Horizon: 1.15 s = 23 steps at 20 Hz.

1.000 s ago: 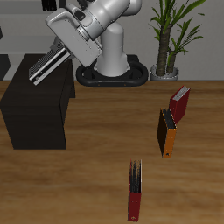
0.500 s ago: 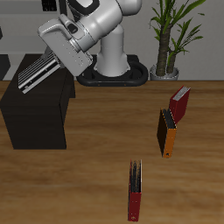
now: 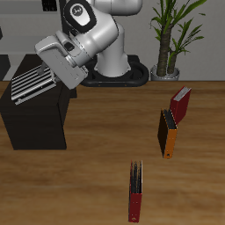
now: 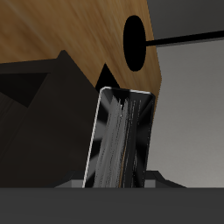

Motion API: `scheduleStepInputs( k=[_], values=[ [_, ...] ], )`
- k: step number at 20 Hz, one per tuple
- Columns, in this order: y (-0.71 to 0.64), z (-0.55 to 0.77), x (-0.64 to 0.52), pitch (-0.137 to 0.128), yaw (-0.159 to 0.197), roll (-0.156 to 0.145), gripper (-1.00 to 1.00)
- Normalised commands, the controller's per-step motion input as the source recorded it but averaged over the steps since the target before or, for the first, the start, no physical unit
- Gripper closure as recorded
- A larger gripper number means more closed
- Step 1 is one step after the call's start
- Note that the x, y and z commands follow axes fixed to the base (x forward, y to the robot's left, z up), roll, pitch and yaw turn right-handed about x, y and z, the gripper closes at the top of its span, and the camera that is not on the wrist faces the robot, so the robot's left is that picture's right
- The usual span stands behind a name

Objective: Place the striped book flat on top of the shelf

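The striped book (image 3: 32, 81), light with narrow dark stripes, is held tilted, nearly flat, just above the flat top of the black shelf (image 3: 35, 119). My gripper (image 3: 54, 72) is shut on the book's edge, at the side nearer the robot base. In the wrist view the striped book (image 4: 121, 140) stretches away from my gripper (image 4: 114, 179), with the shelf's dark top (image 4: 39, 101) behind it. I cannot tell whether the book touches the shelf.
A red book with a dark ribbed top (image 3: 134, 191) stands near the table's front edge. An orange-and-black book (image 3: 167, 133) and another red book (image 3: 181, 105) stand farther back. A potted plant (image 3: 167, 39) stands beside the robot base (image 3: 114, 72).
My gripper has swung the striped book outward over the shelf and lowered it. The book has tipped from steeply tilted to nearly flat.
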Motion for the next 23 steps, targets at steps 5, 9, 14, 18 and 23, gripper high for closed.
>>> scheduleStepInputs(
  k=[5, 9, 14, 18, 23],
  values=[
    [-0.29, -0.51, 0.28, 0.207, -0.058, -0.034, 1.0],
    [0.18, -0.22, 0.22, 0.15, -0.077, 0.194, -1.0],
    [0.4, 0.23, 0.0, 0.006, -0.055, 0.153, -1.0],
    [0.35, 0.23, -0.03, -0.019, -0.051, 0.15, -1.0],
    [0.4, 0.1, -0.04, 0.009, -0.05, 0.147, -1.0]
  ],
)
